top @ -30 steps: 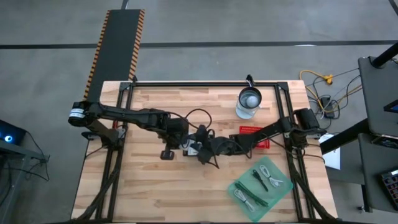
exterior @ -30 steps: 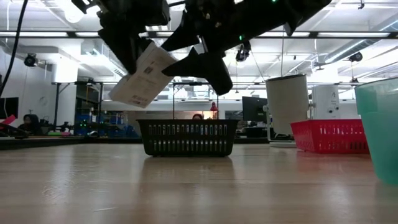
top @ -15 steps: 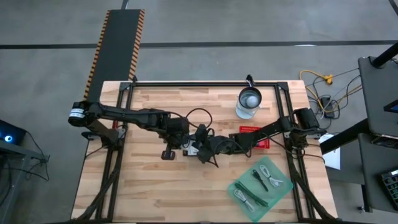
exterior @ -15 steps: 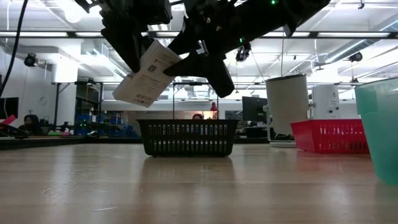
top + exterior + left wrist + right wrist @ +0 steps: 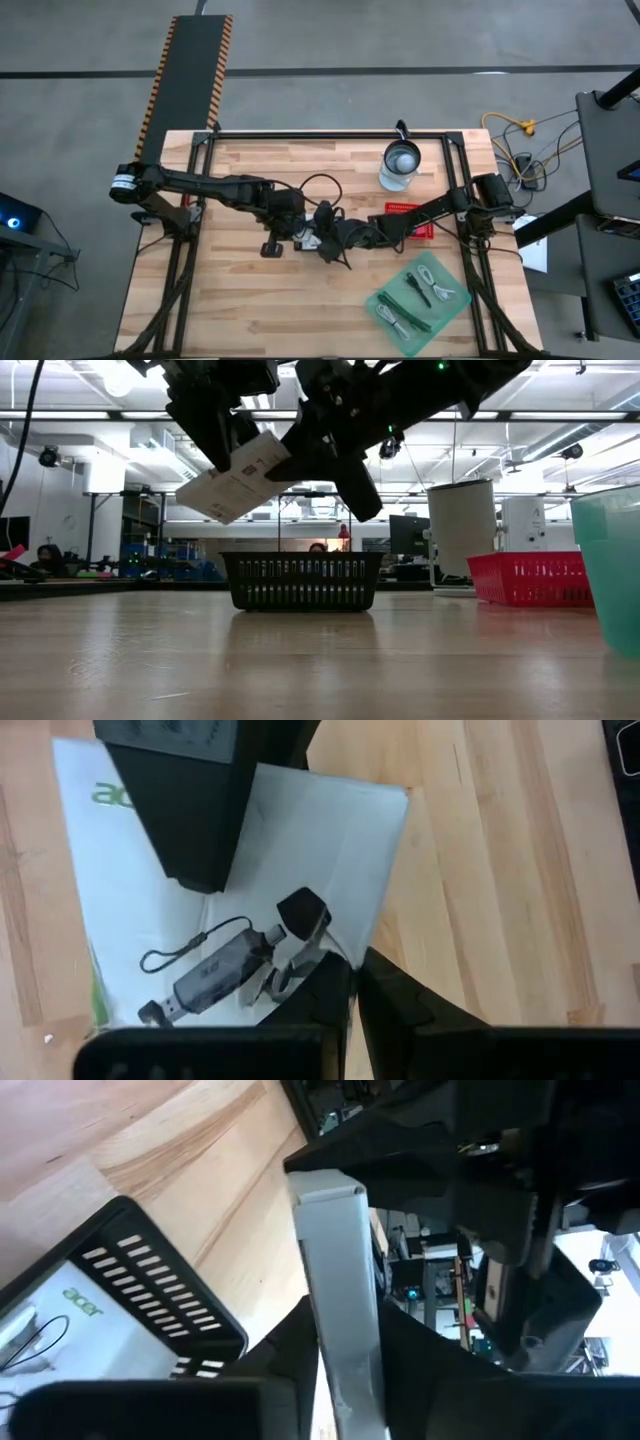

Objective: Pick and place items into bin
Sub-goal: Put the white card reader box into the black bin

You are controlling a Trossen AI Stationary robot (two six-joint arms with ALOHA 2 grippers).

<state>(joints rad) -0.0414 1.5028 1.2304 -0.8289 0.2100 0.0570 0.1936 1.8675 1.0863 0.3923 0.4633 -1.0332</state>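
While both my arms meet over the middle of the worktop (image 5: 240, 300), high view: left claw (image 5: 296, 228) and right claw (image 5: 322, 240) sit tip to tip with the white card (image 5: 309, 237) between them. Only slivers of the card show past the arms. Black basket (image 5: 270, 247) is just beside the left claw. Red basket (image 5: 405, 215) is under my right forearm. Green tray (image 5: 420, 297), at the near right corner, holds coiled white cables (image 5: 432, 277) and a dark stick (image 5: 417, 290), well apart from both claws.

Low view: card is in the air, tilted, its right end higher, above the black basket and clear of it. Left claw comes down onto it from above and is clamped on its upper edge. Right claw overlaps the card's right end.

Left wrist view: my left fingers (image 5: 325, 1005) are pressed together at the card's edge, so that claw is holding the card. Card face shows a printed USB stick and green lettering. A dark block, which I take for a right-claw finger, lies over its far part.

Right wrist view: card is edge-on between my right fingers (image 5: 295, 1345). Claw is narrow, one finger to each side, but still closing, so it doesn't grip the card yet. Black basket is below, with another white printed card (image 5: 40, 1330) lying in it.
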